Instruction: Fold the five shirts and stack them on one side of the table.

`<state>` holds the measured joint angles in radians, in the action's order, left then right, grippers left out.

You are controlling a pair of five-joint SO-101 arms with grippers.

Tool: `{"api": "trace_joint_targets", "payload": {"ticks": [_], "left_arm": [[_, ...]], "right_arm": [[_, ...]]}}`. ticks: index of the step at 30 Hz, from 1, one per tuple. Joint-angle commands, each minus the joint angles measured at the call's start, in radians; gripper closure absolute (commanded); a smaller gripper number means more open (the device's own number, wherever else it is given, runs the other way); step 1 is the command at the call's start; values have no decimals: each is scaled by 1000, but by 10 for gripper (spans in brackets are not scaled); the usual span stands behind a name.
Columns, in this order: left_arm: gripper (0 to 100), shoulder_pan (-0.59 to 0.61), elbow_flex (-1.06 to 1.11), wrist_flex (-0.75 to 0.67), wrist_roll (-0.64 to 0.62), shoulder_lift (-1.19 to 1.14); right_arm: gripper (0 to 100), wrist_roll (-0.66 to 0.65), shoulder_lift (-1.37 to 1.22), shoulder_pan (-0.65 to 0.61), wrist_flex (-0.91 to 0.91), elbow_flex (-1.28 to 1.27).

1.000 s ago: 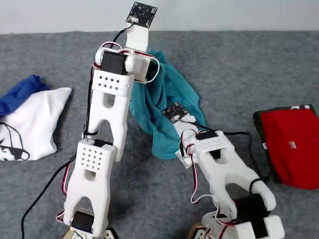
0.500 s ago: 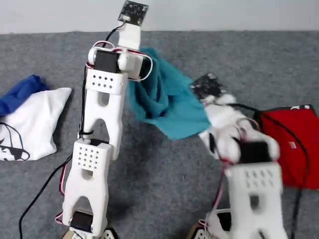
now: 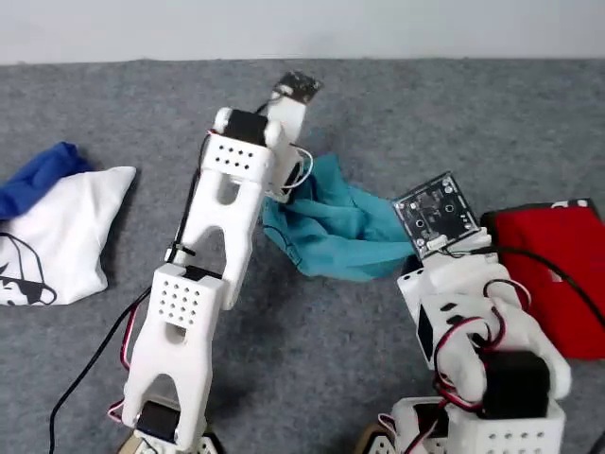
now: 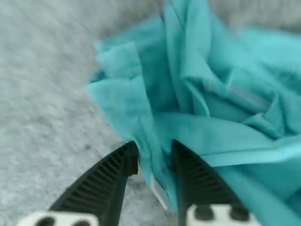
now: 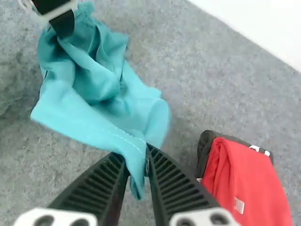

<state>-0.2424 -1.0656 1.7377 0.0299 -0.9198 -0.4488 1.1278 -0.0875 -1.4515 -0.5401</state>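
Note:
A teal shirt (image 3: pixel 340 227) hangs crumpled between both grippers, low over the grey table. My left gripper (image 4: pixel 153 153) is partly open around a bunched fold of the teal shirt (image 4: pixel 211 94) at its left end. In the high view the left gripper (image 3: pixel 289 187) sits at the cloth's upper left. My right gripper (image 5: pixel 136 162) is shut on a stitched hem of the teal shirt (image 5: pixel 89 80), close to the red shirt (image 5: pixel 244 183). The left gripper (image 5: pixel 61 19) is at the cloth's far end there.
A folded red shirt (image 3: pixel 553 274) lies on a dark one at the table's right edge. At the left edge a white printed shirt (image 3: pixel 57 236) lies beside a blue shirt (image 3: pixel 38 175). Bare grey table (image 3: pixel 312 350) lies between the arms.
The right arm swung right, drawing the teal shirt's hem toward the red shirt. The left arm shifted right and lower, so the cloth now stretches sideways between them.

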Motion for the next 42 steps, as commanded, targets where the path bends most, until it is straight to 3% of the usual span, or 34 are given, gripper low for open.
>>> {"api": "trace_joint_targets", "payload": {"ticks": [1, 9, 22, 36, 41, 42], "left_arm": [[855, -6, -27, 20, 12, 83], [840, 71, -74, 18, 14, 193], [842, 117, 108, -35, 11, 117], [846, 120, -191, -46, 8, -226], [993, 126, -312, -26, 8, -342], [983, 123, -340, -8, 8, -351]], "right_arm": [[988, 11, 7, 10, 1, -6], [988, 11, 5, 124, 1, -8], [988, 12, 5, 128, -1, -8], [988, 17, 5, 122, -4, -8], [988, 17, 5, 122, -4, -8], [988, 17, 5, 122, -4, -8]]}}
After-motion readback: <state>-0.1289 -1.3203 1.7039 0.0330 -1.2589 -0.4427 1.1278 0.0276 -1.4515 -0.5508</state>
